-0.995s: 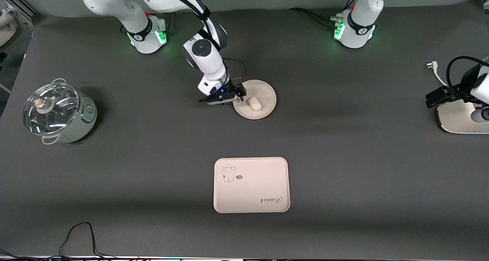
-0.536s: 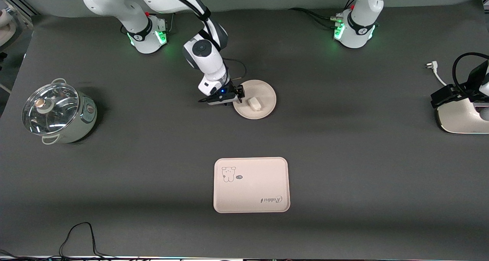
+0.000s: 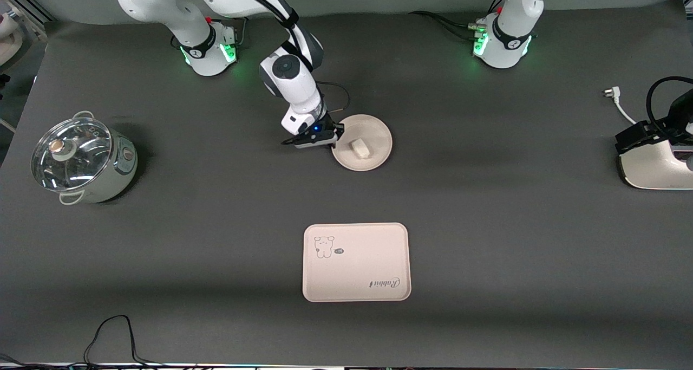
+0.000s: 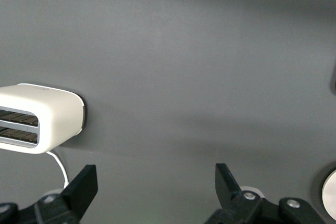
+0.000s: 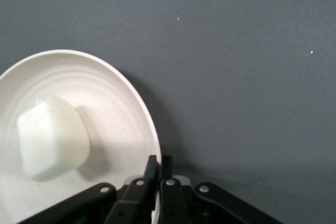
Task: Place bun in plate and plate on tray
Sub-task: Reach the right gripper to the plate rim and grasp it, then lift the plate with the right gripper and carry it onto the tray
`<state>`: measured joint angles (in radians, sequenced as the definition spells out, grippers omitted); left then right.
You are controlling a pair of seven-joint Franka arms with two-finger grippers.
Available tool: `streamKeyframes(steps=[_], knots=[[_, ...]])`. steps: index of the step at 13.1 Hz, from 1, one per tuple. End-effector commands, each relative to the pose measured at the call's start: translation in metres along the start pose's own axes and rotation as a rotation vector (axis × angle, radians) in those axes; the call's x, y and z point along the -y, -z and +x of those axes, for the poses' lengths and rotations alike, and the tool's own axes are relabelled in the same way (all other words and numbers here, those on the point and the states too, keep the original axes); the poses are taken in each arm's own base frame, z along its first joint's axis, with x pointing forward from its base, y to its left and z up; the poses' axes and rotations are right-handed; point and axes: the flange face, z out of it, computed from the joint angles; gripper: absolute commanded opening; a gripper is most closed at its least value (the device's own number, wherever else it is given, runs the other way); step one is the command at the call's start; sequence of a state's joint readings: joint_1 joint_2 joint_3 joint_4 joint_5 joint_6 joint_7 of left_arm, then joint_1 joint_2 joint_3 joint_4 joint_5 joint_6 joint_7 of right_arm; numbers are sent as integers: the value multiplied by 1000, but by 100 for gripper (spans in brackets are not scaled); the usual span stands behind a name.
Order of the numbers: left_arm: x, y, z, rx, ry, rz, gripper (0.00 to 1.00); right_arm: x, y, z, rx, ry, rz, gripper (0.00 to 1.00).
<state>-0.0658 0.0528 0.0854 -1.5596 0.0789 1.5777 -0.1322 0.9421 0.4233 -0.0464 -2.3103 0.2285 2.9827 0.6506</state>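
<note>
The round cream-white plate [image 3: 376, 131] lies on the mat near the table's middle, with the small off-white bun [image 3: 359, 147] in it. My right gripper [image 3: 337, 134] is shut on the plate's rim at the side toward the right arm's end. The right wrist view shows the plate [image 5: 110, 103], the bun [image 5: 52, 137] and my right gripper [image 5: 159, 166] pinching the rim. The rectangular tray [image 3: 357, 261] with a cartoon animal and "Rabbit" lettering lies empty, nearer to the front camera than the plate. My left gripper [image 4: 156, 182] is open and empty at the left arm's end, above the toaster [image 3: 655, 167].
A lidded pot [image 3: 81, 158] stands at the right arm's end. The white toaster also shows in the left wrist view [image 4: 39, 124], and its cord and plug [image 3: 612, 93] lie beside it. A black cable [image 3: 113, 332] lies at the front edge.
My right gripper has closed on the plate's rim and the plate has shifted slightly. My left arm has drawn back a little toward its end of the table.
</note>
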Motion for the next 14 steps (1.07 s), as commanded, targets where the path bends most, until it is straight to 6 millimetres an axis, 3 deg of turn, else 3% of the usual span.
streamKeyframes(steps=[1, 3, 5, 8, 10, 12, 13, 14], knots=[[6, 6, 0, 3, -9, 8, 100, 1, 4, 2, -3, -27, 6, 0], [6, 5, 1, 6, -8, 8, 100, 1, 25, 16, -15, -37, 21, 0], [5, 4, 1, 8, -8, 7, 100, -7, 70, 43, 2, -79, 31, 0], [5, 5, 1, 7, -11, 7, 100, -7, 127, 61, 16, -128, 72, 0], [5, 5, 1, 7, -8, 7, 100, -6, 139, 64, 20, -159, 107, 0], [6, 4, 1, 8, -8, 7, 100, -2, 139, 71, 12, -162, 116, 0], [5, 4, 1, 8, -11, 7, 100, 2, 137, 79, 7, -165, 118, 0], [6, 4, 1, 8, -9, 7, 100, -2, 133, 99, -9, -188, 119, 0]])
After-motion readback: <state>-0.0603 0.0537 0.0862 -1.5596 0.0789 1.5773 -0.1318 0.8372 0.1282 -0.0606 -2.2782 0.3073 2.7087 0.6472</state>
